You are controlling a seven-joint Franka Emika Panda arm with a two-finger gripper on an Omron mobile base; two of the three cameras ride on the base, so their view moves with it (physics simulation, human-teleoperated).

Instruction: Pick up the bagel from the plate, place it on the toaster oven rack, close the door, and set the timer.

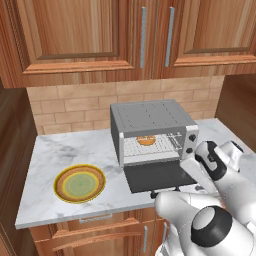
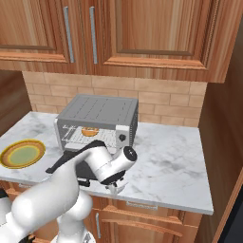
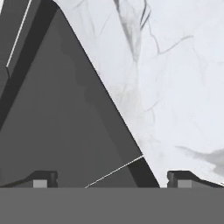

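Bagel (image 1: 146, 141) on rack (image 1: 150, 146), door (image 1: 157, 176) open

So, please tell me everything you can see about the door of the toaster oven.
The door is a dark grey rectangular flap that looks like matte metal. It is fully open, folded down almost flat over the marble counter in front of the oven's cavity, hinged at the oven's lower front edge. A black bar handle runs along its outer edge, near the counter's front. In the hand view the open gripper hovers over one corner of the door; whether it touches cannot be told.
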